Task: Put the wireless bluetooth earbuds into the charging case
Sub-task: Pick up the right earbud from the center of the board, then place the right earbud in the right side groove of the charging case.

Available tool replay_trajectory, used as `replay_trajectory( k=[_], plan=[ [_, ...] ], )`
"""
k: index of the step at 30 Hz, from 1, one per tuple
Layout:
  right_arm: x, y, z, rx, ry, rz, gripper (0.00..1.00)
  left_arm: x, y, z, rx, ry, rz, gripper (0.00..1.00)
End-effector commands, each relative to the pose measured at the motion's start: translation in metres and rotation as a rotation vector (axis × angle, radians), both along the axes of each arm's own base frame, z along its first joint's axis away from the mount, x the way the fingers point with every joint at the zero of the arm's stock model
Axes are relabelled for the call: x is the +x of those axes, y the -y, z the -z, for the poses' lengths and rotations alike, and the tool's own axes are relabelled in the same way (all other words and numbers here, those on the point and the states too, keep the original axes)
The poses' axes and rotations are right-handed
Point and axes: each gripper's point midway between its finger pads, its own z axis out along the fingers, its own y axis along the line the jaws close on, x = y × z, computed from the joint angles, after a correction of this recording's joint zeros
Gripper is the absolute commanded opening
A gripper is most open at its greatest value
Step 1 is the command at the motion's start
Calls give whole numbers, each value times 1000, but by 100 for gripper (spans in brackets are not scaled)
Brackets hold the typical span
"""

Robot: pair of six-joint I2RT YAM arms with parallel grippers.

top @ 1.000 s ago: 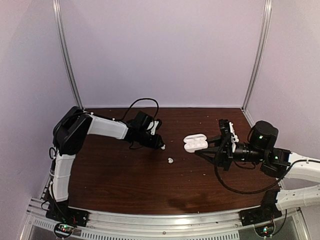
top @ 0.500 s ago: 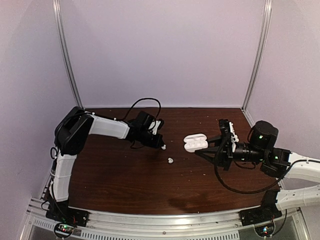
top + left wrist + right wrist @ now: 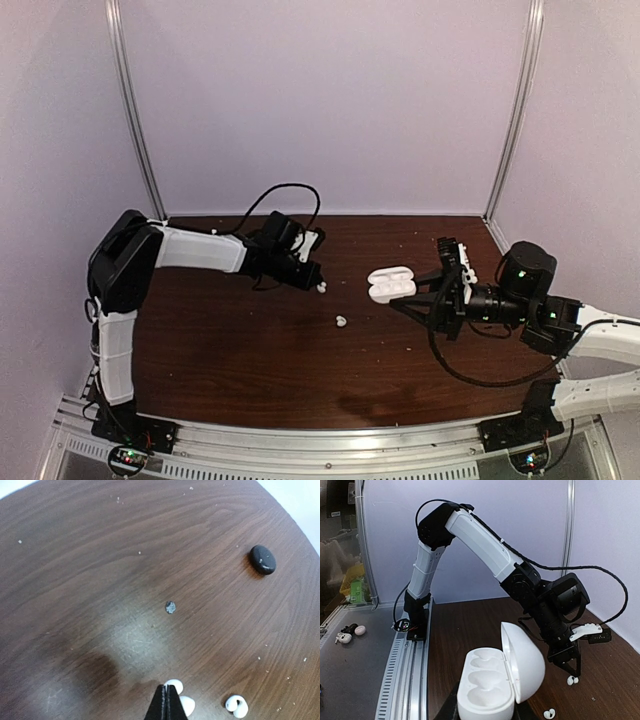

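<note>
My left end effector is pinched right down. The fingers are pressed together with no gap showing, and a white earbud is gripped at the very tips. From my left wrist camera it bulges out past the closed tips. Whether it hangs clear of the tabletop or just grazes the wood, I can't tell. All this is near the middle of the tabletop, a little towards the far side.

The second white earbud lies loose on the wood, just beside the first one on the near side, with nothing touching it.

Over on my right, the right end effector is set narrow and clamped on the charging case, holding it by its lower half. The lid is swung open and stands up, and about four moulded wells show inside the base. The case is near the gripped earbud, to its right, but apart from it.

My left wrist camera also picks out a black puck lying on the wood, well apart from both earbuds.
</note>
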Motion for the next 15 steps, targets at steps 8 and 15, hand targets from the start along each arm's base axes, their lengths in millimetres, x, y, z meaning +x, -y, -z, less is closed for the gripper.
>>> replay_trajectory(
  k=[8, 15],
  plan=[
    [3, -1, 1, 0, -51, 4, 1, -38, -30, -92, -60, 260, 117, 0],
    [1, -13, 18, -26, -159, -67, 0, -100, -46, -186, -162, 504, 284, 0]
  ],
)
